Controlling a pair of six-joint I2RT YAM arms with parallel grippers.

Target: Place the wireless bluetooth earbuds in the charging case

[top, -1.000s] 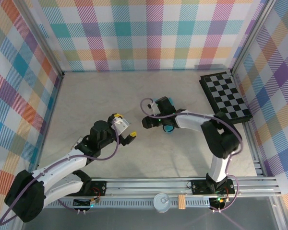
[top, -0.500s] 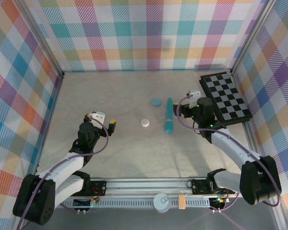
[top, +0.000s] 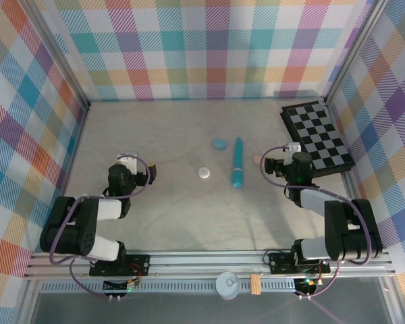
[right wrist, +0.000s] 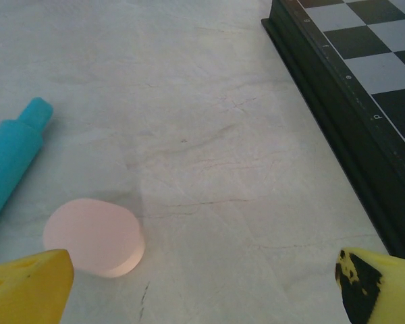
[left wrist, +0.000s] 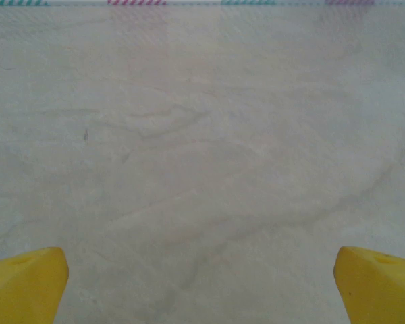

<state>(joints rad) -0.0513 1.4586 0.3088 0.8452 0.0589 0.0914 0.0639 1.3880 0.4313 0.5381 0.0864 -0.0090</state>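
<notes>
Pale pink and oval, the smooth plastic charging case (right wrist: 94, 236) lies flat on the marbled grey bench (right wrist: 209, 135), just ahead of the right tool (right wrist: 202, 287). We see that tool's yellow fingers (right wrist: 27, 283) spread wide, gripping nothing. A long teal stick (right wrist: 10, 158) lies near the case, and a black chequered board (right wrist: 364, 101) sits well apart. The left tool (left wrist: 202, 287) is likewise spread wide and empty above the bench.
</notes>
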